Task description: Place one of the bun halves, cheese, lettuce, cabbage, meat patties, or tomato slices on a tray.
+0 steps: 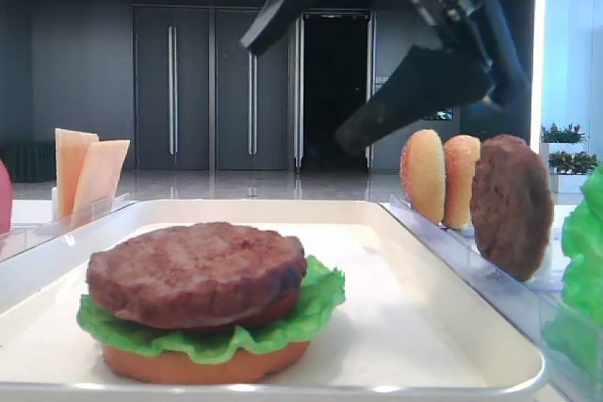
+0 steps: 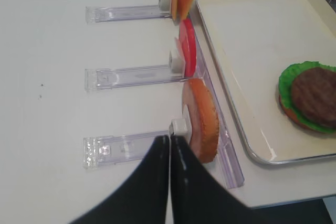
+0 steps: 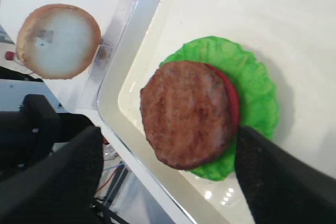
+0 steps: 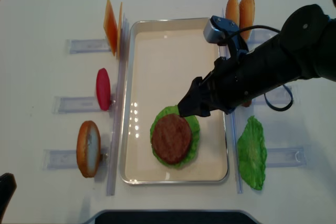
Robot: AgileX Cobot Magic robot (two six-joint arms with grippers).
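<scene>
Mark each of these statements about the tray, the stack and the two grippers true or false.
1. A meat patty tops the stack on the tray. True.
2. The right gripper is clamped on the patty. False: its jaws stand open, clear of it.
3. Lettuce lies under the patty. True.
4. The left gripper is open. False: it is shut.
5. The cheese lies on the tray. False: it stands in a rack left of it.

Meat patty (image 4: pixel 170 138) on lettuce (image 4: pixel 193 129) in tray (image 4: pixel 173 40), bun half (image 4: pixel 87 148) left, loose leaf (image 4: pixel 252 153) right
</scene>
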